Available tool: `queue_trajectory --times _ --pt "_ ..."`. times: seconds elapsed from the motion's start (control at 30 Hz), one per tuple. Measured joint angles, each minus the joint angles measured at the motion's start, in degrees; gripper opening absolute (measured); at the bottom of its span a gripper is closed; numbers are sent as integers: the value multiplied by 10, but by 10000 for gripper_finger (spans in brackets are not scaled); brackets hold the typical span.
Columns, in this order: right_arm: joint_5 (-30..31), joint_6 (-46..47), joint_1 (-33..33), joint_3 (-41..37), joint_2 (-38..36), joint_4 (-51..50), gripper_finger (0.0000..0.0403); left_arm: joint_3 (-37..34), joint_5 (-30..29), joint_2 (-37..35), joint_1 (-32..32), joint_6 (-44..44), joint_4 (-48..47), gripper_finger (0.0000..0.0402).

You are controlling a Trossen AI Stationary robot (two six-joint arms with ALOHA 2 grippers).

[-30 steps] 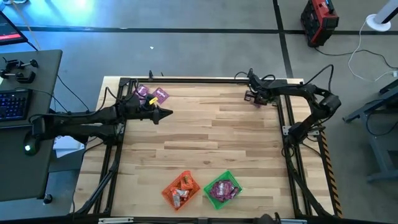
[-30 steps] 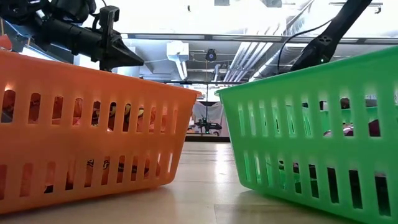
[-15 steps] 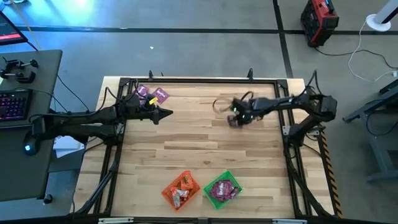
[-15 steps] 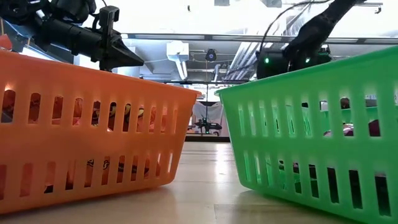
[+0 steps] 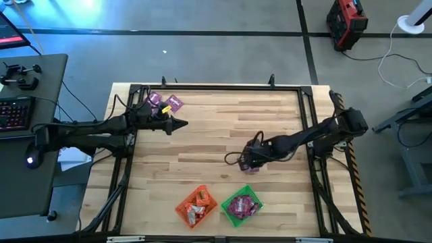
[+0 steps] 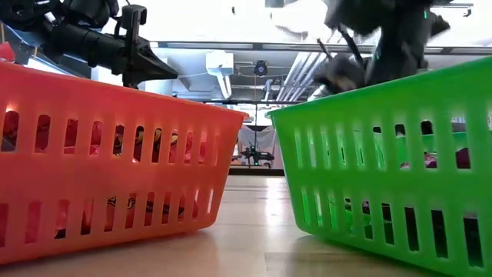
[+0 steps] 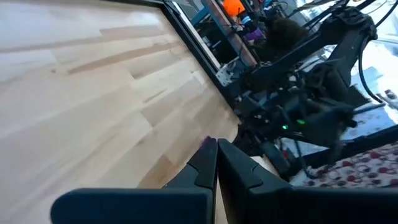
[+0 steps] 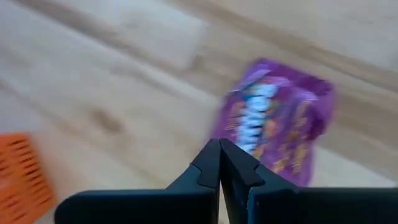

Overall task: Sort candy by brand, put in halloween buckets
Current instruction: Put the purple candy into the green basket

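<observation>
My right gripper (image 5: 246, 160) hangs over the table's middle, just on the far side of the green bucket (image 5: 241, 206), and is shut on a purple candy packet (image 8: 273, 121). It shows blurred above the green bucket's rim (image 6: 384, 85) in the low view. The orange bucket (image 5: 198, 206) stands left of the green one; orange-red packets lie in it, and purple ones in the green. Two more purple packets (image 5: 164, 101) lie flat at the far left corner. My left gripper (image 5: 182, 123) is shut and hovers close to them, touching nothing. My right gripper pinches the purple packet between its two shut fingertips by the edge nearest the fingers (image 8: 231, 134). The packet is lifted clear of the table and sticks out beyond the fingertips, over bare wood.
A dark metal frame (image 5: 216, 86) runs along the table's edges. Bare wood lies between the far left packets and the two buckets near the near edge. The orange bucket's corner (image 8: 18, 180) shows in the right wrist view.
My right gripper has swung from the table's far right corner toward the near edge and the left, ending close to the green bucket, shut all the while. The left arm has kept still.
</observation>
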Motion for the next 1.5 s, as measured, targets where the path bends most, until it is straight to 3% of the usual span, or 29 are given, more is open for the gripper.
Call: queue_trajectory --times 0.3,0.5,0.6,0.8,0.93,1.17,1.5 --pt "10 -57 47 165 -2 -195 0 0 8 53 -28 -28 67 0" --pt "-10 -46 50 177 -3 -312 14 0 8 86 -52 -40 77 0" --pt "-27 -67 43 156 -3 -291 52 0 12 92 -62 -53 77 0" --pt "-72 -129 26 72 -3 -171 172 0 20 92 -69 -60 77 0" --pt "-90 -146 -3 23 -3 -163 229 0 20 92 -69 -85 82 0" --pt "-88 -280 -7 7 -3 -90 237 0 20 92 -69 -89 89 0" --pt "-70 -343 0 7 35 -103 236 0 20 92 -69 -105 88 0"
